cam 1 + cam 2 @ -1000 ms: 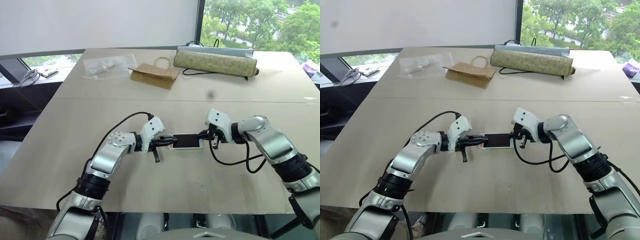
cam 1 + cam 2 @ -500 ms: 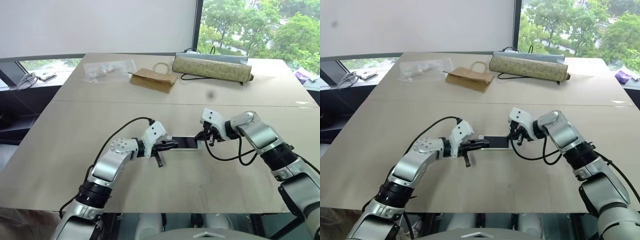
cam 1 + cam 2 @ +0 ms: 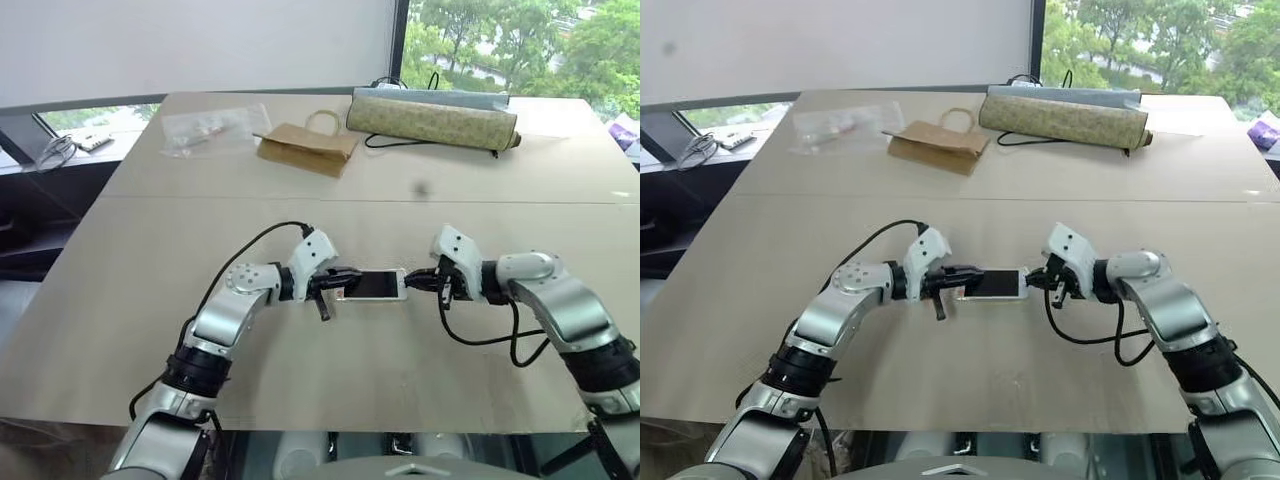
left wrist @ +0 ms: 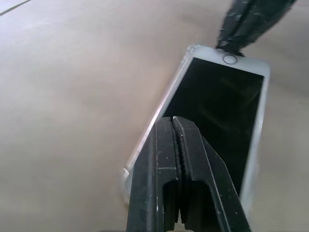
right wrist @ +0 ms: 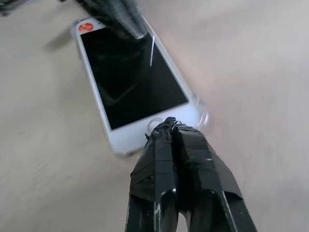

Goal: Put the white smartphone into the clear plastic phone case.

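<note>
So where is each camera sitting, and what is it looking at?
Left eye view: on the head, looking down over the table; both arms show, left gripper and right gripper, both shut, at the white smartphone.
Right eye view: beside it, same scene.
Left wrist view: looks along its shut fingers over the phone in the clear plastic phone case.
Right wrist view: looks along its shut fingers at the phone's button end.
Shared: the phone.
</note>
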